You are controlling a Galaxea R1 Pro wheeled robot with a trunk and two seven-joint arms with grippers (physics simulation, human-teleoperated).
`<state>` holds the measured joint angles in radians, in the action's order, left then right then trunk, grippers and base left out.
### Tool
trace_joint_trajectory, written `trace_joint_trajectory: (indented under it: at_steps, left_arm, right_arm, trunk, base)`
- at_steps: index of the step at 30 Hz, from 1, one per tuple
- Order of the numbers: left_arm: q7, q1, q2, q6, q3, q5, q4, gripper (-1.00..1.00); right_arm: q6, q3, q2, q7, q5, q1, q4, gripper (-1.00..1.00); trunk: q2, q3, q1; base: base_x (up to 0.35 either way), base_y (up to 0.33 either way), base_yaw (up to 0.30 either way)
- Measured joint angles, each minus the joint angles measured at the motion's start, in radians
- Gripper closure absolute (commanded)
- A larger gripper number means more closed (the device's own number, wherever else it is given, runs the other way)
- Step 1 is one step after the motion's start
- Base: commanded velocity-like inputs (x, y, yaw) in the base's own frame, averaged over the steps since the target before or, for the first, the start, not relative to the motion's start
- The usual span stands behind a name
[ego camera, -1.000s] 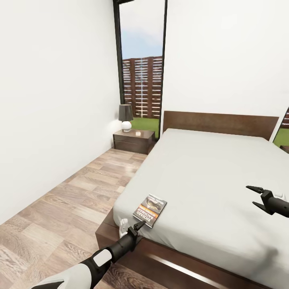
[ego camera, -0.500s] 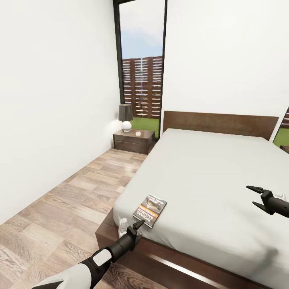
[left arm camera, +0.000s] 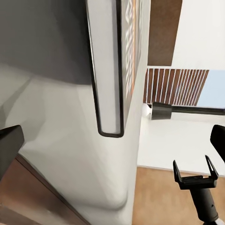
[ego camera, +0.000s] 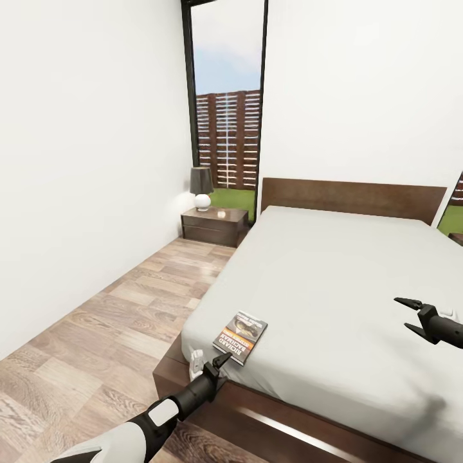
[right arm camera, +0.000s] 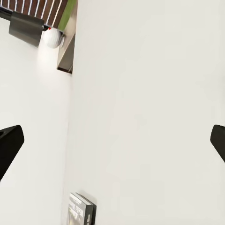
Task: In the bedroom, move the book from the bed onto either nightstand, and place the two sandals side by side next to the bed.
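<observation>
The bed (ego camera: 334, 283) has a smooth, matt light-grey cloth mattress on a dark brown wooden frame, its near rail faintly glossy. The book (ego camera: 240, 337) on it looks like paper with a slightly shiny printed cover (orange band, white lettering). The floor (ego camera: 116, 321) is wood plank with visible grain. The far nightstand (ego camera: 214, 226) is glossy dark wood. The walls (ego camera: 83, 161) are flat matt white.
</observation>
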<state>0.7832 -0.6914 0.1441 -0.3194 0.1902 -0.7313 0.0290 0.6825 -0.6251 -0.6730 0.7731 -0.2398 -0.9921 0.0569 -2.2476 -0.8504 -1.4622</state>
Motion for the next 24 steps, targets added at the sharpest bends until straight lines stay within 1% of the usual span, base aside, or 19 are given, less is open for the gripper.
trace_joint_trajectory:
  at_steps: [24]
  left_arm:
    - [0.001, 0.0, -0.001, 0.0, 0.004, 0.0, 0.0, -1.0]
  right_arm:
    - [0.0, 0.0, 0.0, 0.001, 0.0, 0.0, 0.0, -1.0]
  trunk:
    - [0.0, 0.0, 0.0]
  base:
    - [0.006, 0.0, 0.0]
